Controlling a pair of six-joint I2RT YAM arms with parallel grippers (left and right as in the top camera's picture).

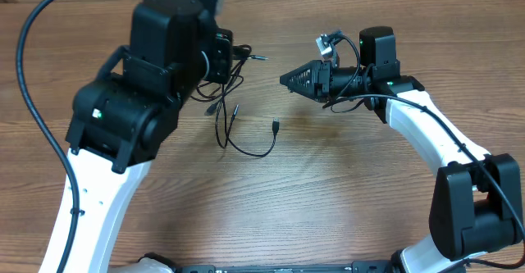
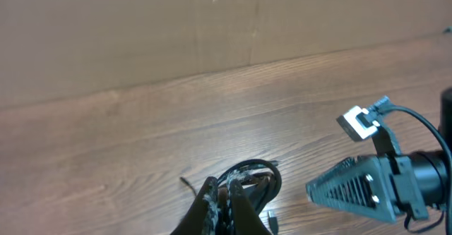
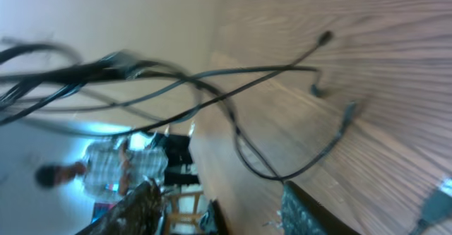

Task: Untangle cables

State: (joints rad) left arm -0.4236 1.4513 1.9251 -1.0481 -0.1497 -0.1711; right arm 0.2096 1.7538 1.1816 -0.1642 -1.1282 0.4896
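Left jaws: clenched on the cables (image 1: pixel 221 125), bunched near the middle of the bench (image 1: pixel 328 191) far edge. Four plug ends visible; cable count unclear. Right jaws: released, empty.

Thin black cables (image 1: pixel 233 111) trail loosely tangled, plugs splayed.

Even light; blurry right-wrist view

left gripper (image 2: pixel 222 190): clamped on cables (image 2: pixel 252 169) | right gripper (image 2: pixel 315 189): nearby, not touching | table (image 2: pixel 127 150): wood
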